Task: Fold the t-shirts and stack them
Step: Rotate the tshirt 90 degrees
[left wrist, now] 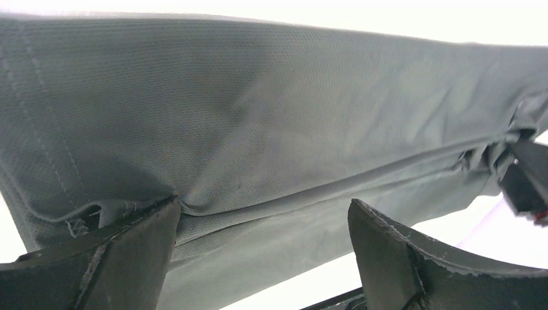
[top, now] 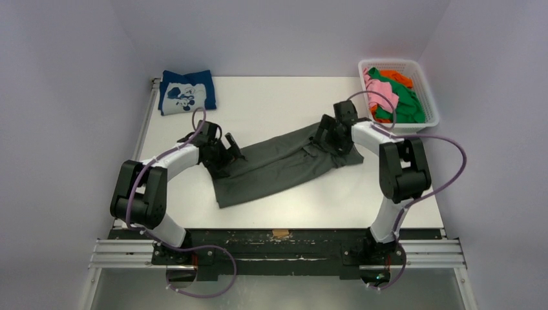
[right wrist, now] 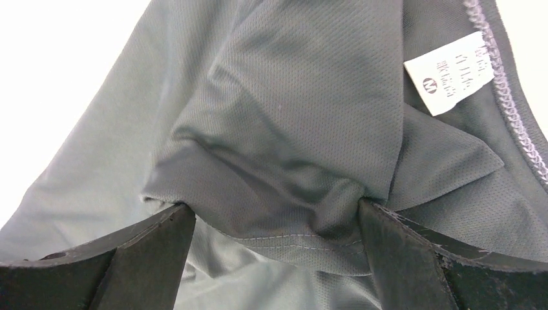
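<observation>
Roughly centred on the flat white table (top: 291, 97): plain dark grey cloth t-shirt (top: 278, 169), folded into a long strip running from 8 to 2 o'clock. Black left end effector (top: 226, 153) at the 8 o'clock end, black right end effector (top: 331, 137) at 2 o'clock. Both spread wide, cloth bunched between the fingers, nothing clamped. Risk on closing: pinching one layer only, then skewing or opening the fold on lifting.

I'm seeing the grey t-shirt (right wrist: 278, 116) as fine, matt, mesh-knit cloth, its size tag (right wrist: 446, 81) smooth and white, the desk (top: 271, 97) matt white.
</observation>
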